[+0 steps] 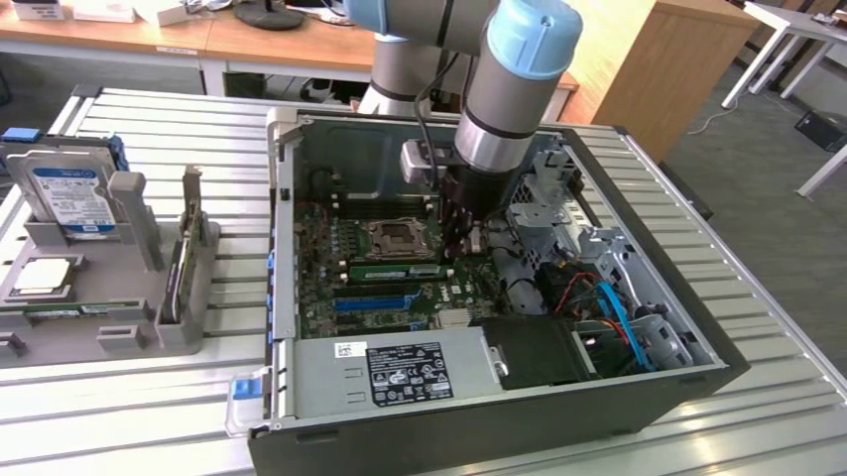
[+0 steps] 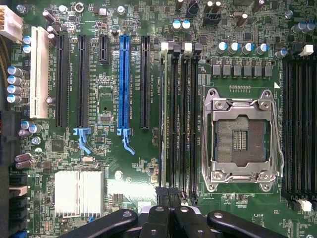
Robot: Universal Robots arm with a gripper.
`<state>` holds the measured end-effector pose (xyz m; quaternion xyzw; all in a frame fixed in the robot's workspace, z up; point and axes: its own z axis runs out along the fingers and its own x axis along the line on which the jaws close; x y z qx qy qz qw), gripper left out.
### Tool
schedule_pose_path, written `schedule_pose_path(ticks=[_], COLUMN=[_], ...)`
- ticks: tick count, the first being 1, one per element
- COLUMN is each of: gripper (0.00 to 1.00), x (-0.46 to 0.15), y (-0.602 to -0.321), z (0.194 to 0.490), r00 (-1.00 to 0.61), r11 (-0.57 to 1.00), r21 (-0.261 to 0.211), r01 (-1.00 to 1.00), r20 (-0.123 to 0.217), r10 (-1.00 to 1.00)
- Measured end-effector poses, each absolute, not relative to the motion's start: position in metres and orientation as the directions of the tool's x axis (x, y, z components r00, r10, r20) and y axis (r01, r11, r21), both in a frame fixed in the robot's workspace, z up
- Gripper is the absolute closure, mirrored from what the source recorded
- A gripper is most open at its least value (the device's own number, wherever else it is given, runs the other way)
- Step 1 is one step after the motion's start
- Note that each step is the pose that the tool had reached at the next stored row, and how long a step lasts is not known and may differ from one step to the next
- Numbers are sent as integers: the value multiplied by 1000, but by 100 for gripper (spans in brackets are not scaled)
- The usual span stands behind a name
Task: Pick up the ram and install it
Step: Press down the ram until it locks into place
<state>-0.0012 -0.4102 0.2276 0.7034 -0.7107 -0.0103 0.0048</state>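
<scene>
The ram (image 1: 393, 270) is a thin green stick lying along a memory slot just below the CPU socket (image 1: 395, 236) inside the open computer case (image 1: 285, 248). In the wrist view the ram (image 2: 162, 119) shows edge-on in the outermost of the black slots beside the socket (image 2: 241, 140). My gripper (image 1: 457, 248) reaches down into the case at one end of the stick. Its black fingers (image 2: 163, 196) stand pressed together, shut, over that end of the slot row, with nothing visible between them. Whether they touch the stick I cannot tell.
A long blue slot (image 2: 124, 84) and black expansion slots lie beside the memory slots. A silver heatsink (image 2: 79, 193) sits close to the fingers. Drive cages and cables (image 1: 596, 288) crowd the case's right. A grey holder (image 1: 119, 297) carries a hard drive (image 1: 73, 198).
</scene>
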Motion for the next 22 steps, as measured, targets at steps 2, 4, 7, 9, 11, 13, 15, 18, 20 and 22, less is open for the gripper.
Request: schedule_pose_path(ticks=[2, 4, 7, 9, 11, 13, 15, 18, 20, 22], gripper=[89, 89, 89, 89, 89, 89, 89, 89, 89, 89], x=[-1, -1, -1, -1, -1, -1, -1, -1, -1, -1], y=[-410, -410, -410, -410, -410, -410, -410, -410, -410, -410], z=[228, 228, 226, 226, 226, 225, 225, 224, 224, 224], r00=[-10, -10, -10, -10, -10, -10, -10, -10, -10, -10], r11=[10, 10, 10, 10, 10, 10, 10, 10, 10, 10], r21=[21, 21, 21, 21, 21, 21, 21, 21, 21, 21], r01=[-1000, -1000, -1000, -1000, -1000, -1000, -1000, -1000, -1000, -1000], r20=[-7, -7, -8, -7, -7, -7, -7, -7, -7, -7], r10=[-1000, -1000, -1000, -1000, -1000, -1000, -1000, -1000, -1000, -1000])
